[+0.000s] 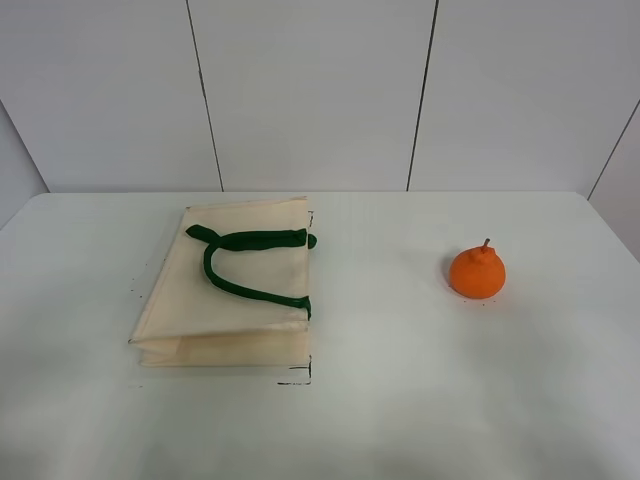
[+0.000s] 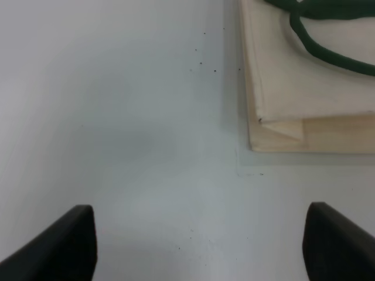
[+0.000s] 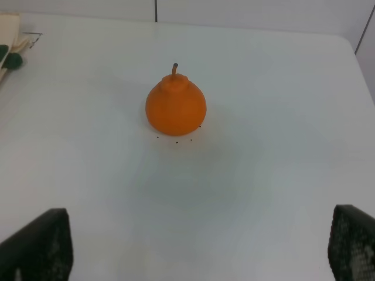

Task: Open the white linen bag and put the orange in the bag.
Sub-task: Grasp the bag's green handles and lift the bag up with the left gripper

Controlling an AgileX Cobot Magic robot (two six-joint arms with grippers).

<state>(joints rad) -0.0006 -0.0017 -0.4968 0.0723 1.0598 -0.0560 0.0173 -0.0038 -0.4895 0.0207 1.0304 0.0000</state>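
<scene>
On the table [image 1: 400, 400] | white linen bag [image 1: 175, 300] lies flat, closed, left side; orange [image 1: 477, 273] well apart, right side | left end effector [image 2: 199, 246] and right end effector [image 3: 193, 249]: jaws spread wide, empty | step: opening, I judge not begun | next: I must lift one green handle [image 1: 255, 240].

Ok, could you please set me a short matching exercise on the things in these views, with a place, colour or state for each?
Things:
1 white linen bag
2 orange
3 strap handles
4 left gripper

Descriptions:
A dark green
B open, holding nothing
C lying flat, on the left of the high view
D standing stem up, on the right of the high view

Pairs: 1-C, 2-D, 3-A, 4-B
</scene>
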